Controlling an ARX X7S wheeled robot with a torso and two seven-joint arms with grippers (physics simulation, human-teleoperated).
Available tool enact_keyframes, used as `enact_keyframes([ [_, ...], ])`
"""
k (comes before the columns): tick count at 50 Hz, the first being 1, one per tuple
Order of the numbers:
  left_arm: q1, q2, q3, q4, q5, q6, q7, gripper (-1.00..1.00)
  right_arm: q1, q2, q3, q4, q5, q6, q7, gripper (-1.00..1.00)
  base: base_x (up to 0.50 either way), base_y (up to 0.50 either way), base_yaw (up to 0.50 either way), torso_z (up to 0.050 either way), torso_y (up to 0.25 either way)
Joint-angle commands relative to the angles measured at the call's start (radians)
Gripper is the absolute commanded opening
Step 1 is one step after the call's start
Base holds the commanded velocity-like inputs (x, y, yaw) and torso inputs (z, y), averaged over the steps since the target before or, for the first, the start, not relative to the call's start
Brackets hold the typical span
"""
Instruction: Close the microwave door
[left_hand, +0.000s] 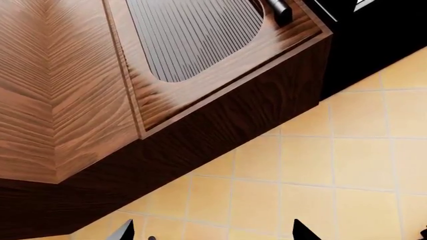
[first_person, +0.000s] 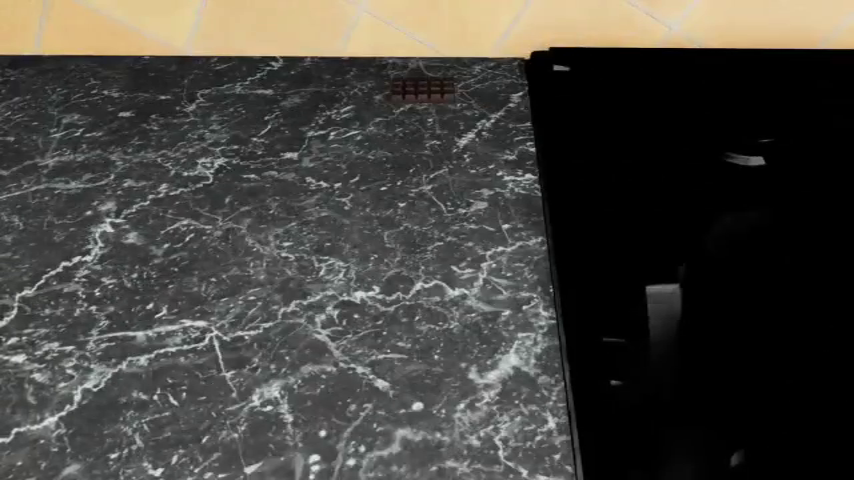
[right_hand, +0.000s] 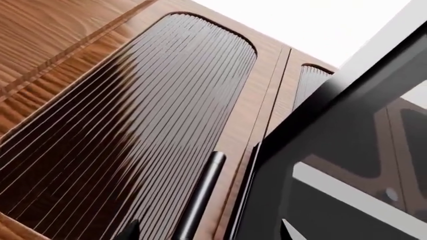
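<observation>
Your right gripper is hanging with its fingertips spread wide, just beside the microwave door, which is standing against the wooden cabinet.

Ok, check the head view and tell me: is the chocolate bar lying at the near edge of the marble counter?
No, the chocolate bar lies at the far edge of the marble counter, right by the tiled wall.

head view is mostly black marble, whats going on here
A wheeled two-armed robot faces a dark marble counter with a black appliance at the right, probably a stove. A dark arm shows at the right of the head view and nothing is held. The left gripper faces the tiled wall below a wooden cabinet. The right gripper points at ribbed cabinet doors with a black handle.
</observation>
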Motion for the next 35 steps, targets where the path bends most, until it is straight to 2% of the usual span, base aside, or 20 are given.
enact_keyframes([
  [1,-0.016,-0.008,0.002,-0.003,-0.015,-0.008,0.009,1.0,0.048,0.009,0.028,0.165,0.017,-0.091,0.017,1.0,0.0,0.0,0.0,0.0,0.0],
  [10,-0.03,-0.012,-0.004,-0.001,-0.025,-0.018,0.013,1.0,0.12,-0.002,0.049,0.325,0.03,-0.159,0.04,1.0,0.0,0.0,0.0,0.0,0.0],
  [11,-0.032,-0.01,-0.003,-0.002,-0.024,-0.02,0.013,1.0,0.127,0.01,0.001,0.336,0.01,-0.178,0.043,1.0,0.0,0.0,0.0,0.0,0.0],
  [21,-0.043,-0.015,-0.001,-0.003,-0.032,-0.028,0.021,1.0,0.254,-0.027,0.004,0.68,0.025,-0.346,0.099,1.0,0.0,0.0,0.0,0.0,0.0],
  [35,-0.04,-0.022,-0.003,0.004,-0.037,-0.026,0.019,1.0,0.303,-0.023,0.051,0.859,0.053,-0.418,0.151,1.0,0.0,0.0,0.0,0.0,0.0],
])
